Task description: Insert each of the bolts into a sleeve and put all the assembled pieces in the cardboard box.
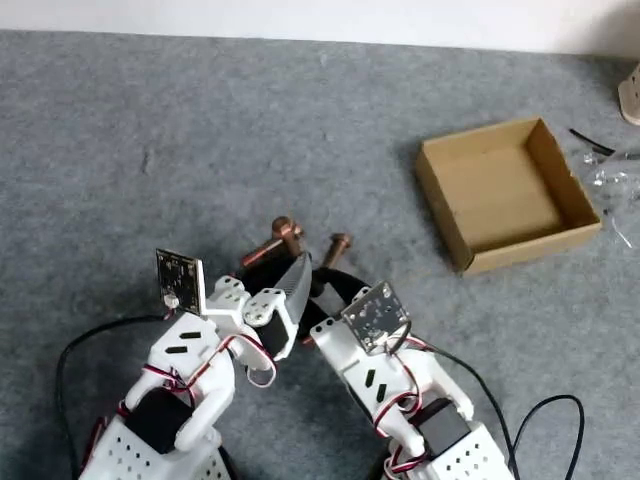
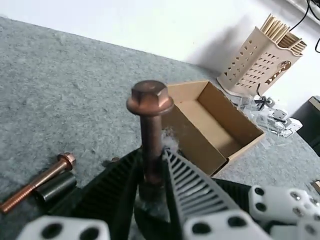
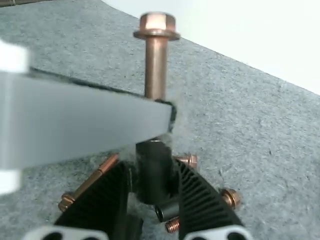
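The left end effector (image 2: 152, 167) clamps the bolt (image 2: 150, 125) — the right end effector (image 3: 151, 172) grips the sleeve (image 3: 150, 160) at its tip.

Left gripper (image 2: 152, 165), right gripper (image 3: 155, 175): both clamped.

Lab-like workbench: grey felt mat (image 1: 200, 130), loose cables (image 1: 591, 142) (perforated stick holder (image 2: 257, 60) too).

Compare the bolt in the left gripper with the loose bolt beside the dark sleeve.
Pose: the held bolt stands upright, head up; the loose bolt lies flat on the mat.
Hold: the left gripper clamps the held bolt's shank; nothing grips the loose bolt.
Sleeve: the held bolt lines up over the gripped sleeve in the right gripper; the loose bolt just lies beside the loose sleeve.
Both are copper-coloured with flanged hex heads.
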